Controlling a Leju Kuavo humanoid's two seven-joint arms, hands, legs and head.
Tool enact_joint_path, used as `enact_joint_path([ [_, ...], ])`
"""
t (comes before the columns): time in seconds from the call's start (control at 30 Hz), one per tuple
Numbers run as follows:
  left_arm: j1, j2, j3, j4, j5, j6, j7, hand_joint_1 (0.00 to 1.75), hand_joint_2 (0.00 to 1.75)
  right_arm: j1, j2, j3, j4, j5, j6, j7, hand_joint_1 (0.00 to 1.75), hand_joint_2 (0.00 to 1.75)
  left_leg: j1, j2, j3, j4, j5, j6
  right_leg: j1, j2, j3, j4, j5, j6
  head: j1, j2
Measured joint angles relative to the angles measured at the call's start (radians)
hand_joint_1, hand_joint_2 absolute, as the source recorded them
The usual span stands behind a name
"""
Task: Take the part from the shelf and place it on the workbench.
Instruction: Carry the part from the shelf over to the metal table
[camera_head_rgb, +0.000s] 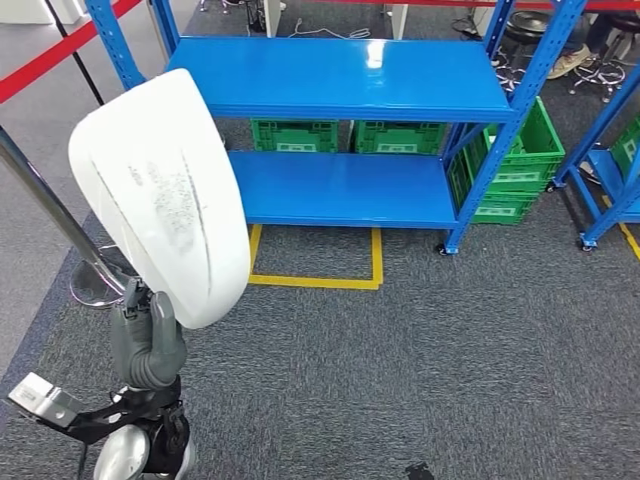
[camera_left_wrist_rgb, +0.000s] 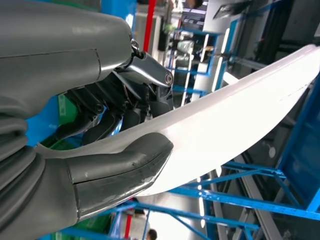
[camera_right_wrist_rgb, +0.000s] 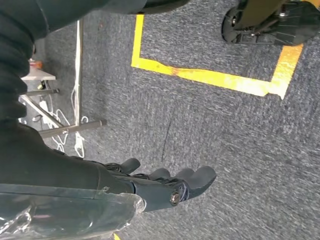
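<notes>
The part is a large white curved shell with grey scuff marks. My left hand holds it upright by its lower edge at the left of the head view, in front of the blue shelf. In the left wrist view the thumb presses one face of the white part and the darker fingers close on the other. My right hand hangs over the grey carpet with its fingers stretched out and nothing in it.
The blue shelf's two boards are bare. Green crates stand behind its lower board and another at its right end. A yellow floor outline lies before it. A post with a round base and a red barrier tape stand left.
</notes>
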Motion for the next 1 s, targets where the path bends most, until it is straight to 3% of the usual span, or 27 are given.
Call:
enact_joint_path([
  [0.1, 0.001, -0.008, -0.001, -0.003, -0.011, 0.063, -0.003, 1.75, 1.75, 0.002, 0.0, 0.002, 0.0, 0.001, -0.016, -0.002, 0.0, 1.75, 0.001, 0.0, -0.009, 0.003, 0.005, -0.015, 0.001, 0.001, -0.006, -0.006, 0.003, -0.015, 0.0, 0.0],
  [0.17, 0.0, -0.009, -0.004, -0.004, -0.032, 0.089, -0.009, 1.75, 1.75, 0.002, -0.001, 0.002, 0.0, 0.001, -0.022, -0.005, 0.0, 1.75, 0.003, 0.0, -0.027, 0.038, -0.024, -0.027, -0.001, 0.001, -0.011, -0.009, 0.011, -0.027, -0.002, 0.0],
  [0.27, -0.005, 0.001, -0.019, -0.004, -0.083, 0.103, -0.029, 1.75, 1.75, -0.001, -0.001, 0.002, 0.0, -0.001, -0.023, -0.011, 0.0, 1.75, 0.005, 0.0, -0.107, 0.215, -0.121, -0.038, -0.002, -0.001, -0.022, -0.01, 0.019, -0.037, -0.004, 0.0],
  [0.3, -0.005, 0.006, -0.023, -0.004, -0.094, 0.106, -0.034, 1.75, 1.75, 0.0, -0.001, 0.002, 0.0, -0.003, -0.022, -0.012, 0.0, 1.75, 0.005, 0.0, -0.128, 0.263, -0.135, -0.039, -0.002, -0.002, -0.025, -0.009, 0.021, -0.037, -0.004, 0.0],
  [0.33, -0.005, 0.01, -0.025, -0.004, -0.102, 0.107, -0.038, 1.75, 1.75, 0.001, -0.001, 0.002, 0.0, -0.004, -0.022, -0.012, 0.0, 1.75, 0.005, 0.0, -0.134, 0.28, -0.132, -0.038, -0.002, -0.002, -0.028, -0.009, 0.023, -0.036, -0.005, 0.0],
  [0.37, -0.005, 0.013, -0.028, -0.004, -0.106, 0.107, -0.04, 1.75, 1.75, 0.002, -0.001, 0.001, 0.0, -0.007, -0.022, -0.011, 0.0, 1.75, 0.005, 0.0, -0.119, 0.257, -0.109, -0.037, -0.002, 0.002, -0.03, -0.009, 0.025, -0.034, -0.004, 0.0],
  [0.43, -0.007, 0.015, -0.032, -0.004, -0.11, 0.108, -0.042, 1.75, 1.75, 0.0, -0.001, 0.001, 0.0, -0.014, -0.022, -0.006, 0.0, 1.75, 0.007, -0.018, -0.052, 0.139, -0.047, -0.033, -0.003, 0.014, -0.033, -0.008, 0.03, -0.028, -0.005, 0.0],
  [0.5, -0.008, 0.017, -0.039, -0.006, -0.11, 0.109, -0.044, 1.75, 1.75, -0.004, -0.001, 0.0, 0.0, -0.022, -0.024, 0.002, 0.0, 1.75, 0.011, -0.041, 0.002, 0.034, -0.022, -0.027, 0.0, 0.027, -0.043, -0.003, 0.035, -0.018, -0.003, 0.0],
  [0.53, -0.008, 0.017, -0.041, -0.007, -0.11, 0.109, -0.044, 1.75, 1.75, -0.005, -0.002, 0.0, 0.0, -0.024, -0.025, 0.005, 0.0, 1.75, 0.011, -0.047, 0.009, 0.015, -0.023, -0.023, 0.001, 0.033, -0.05, -0.001, 0.038, -0.013, -0.003, 0.0],
  [0.63, -0.01, 0.019, -0.044, -0.008, -0.111, 0.109, -0.045, 1.75, 1.75, -0.001, -0.002, -0.001, 0.0, -0.026, -0.026, 0.014, 0.0, 1.75, 0.011, -0.027, 0.005, 0.009, -0.02, -0.005, -0.002, 0.041, -0.067, 0.007, 0.038, 0.004, -0.002, 0.0],
  [0.7, -0.012, 0.019, -0.046, -0.008, -0.11, 0.109, -0.045, 1.75, 1.75, 0.002, -0.002, -0.001, 0.0, -0.025, -0.027, 0.025, 0.0, 1.75, 0.013, -0.009, 0.004, 0.006, -0.016, 0.006, -0.003, 0.028, -0.1, 0.078, -0.008, 0.012, 0.003, 0.0],
  [0.77, -0.012, 0.019, -0.047, -0.008, -0.108, 0.109, -0.045, 1.75, 1.75, 0.001, -0.002, -0.001, 0.0, -0.024, -0.037, 0.036, 0.0, 1.75, 0.01, 0.009, 0.002, 0.007, -0.015, 0.011, -0.003, 0.014, -0.157, 0.211, -0.075, 0.017, 0.008, 0.0],
  [0.8, -0.012, 0.019, -0.048, -0.008, -0.106, 0.109, -0.045, 1.75, 1.75, 0.002, -0.002, -0.001, 0.0, -0.023, -0.049, 0.04, 0.0, 1.75, 0.01, 0.019, 0.001, 0.007, -0.015, 0.012, -0.003, 0.011, -0.178, 0.264, -0.094, 0.019, 0.007, 0.0],
  [0.83, -0.012, 0.019, -0.049, -0.008, -0.104, 0.11, -0.045, 1.75, 1.75, 0.003, -0.002, -0.001, 0.0, -0.022, -0.066, 0.043, 0.0, 1.75, 0.009, 0.028, 0.001, 0.007, -0.015, 0.012, -0.003, 0.009, -0.183, 0.284, -0.095, 0.02, 0.008, 0.0],
  [0.87, -0.012, 0.019, -0.05, -0.008, -0.101, 0.111, -0.045, 1.75, 1.75, 0.004, -0.002, -0.001, 0.0, -0.021, -0.083, 0.044, 0.0, 1.75, 0.009, 0.037, 0.001, 0.007, -0.015, 0.012, -0.003, 0.006, -0.168, 0.264, -0.078, 0.02, 0.007, 0.0],
  [0.9, -0.012, 0.019, -0.051, -0.008, -0.1, 0.113, -0.045, 1.75, 1.75, 0.005, -0.003, -0.001, 0.0, -0.02, -0.099, 0.045, 0.0, 1.75, 0.009, 0.045, 0.002, 0.007, -0.015, 0.011, -0.003, -0.002, -0.136, 0.208, -0.048, 0.019, 0.008, 0.0],
  [0.97, -0.012, 0.019, -0.053, -0.009, -0.099, 0.115, -0.045, 1.75, 1.75, 0.002, -0.004, -0.002, 0.0, -0.02, -0.116, 0.045, 0.0, 1.75, 0.004, 0.061, 0.004, 0.01, -0.017, 0.006, 0.001, -0.046, -0.06, 0.071, 0.0, 0.014, 0.008, 0.0],
  [1.0, -0.012, 0.019, -0.054, -0.009, -0.099, 0.116, -0.045, 1.75, 1.75, 0.0, -0.006, -0.002, 0.0, -0.02, -0.119, 0.045, 0.0, 1.75, 0.001, 0.068, 0.004, 0.011, -0.018, 0.002, 0.004, -0.062, -0.038, 0.027, 0.011, 0.008, 0.008, 0.0],
])
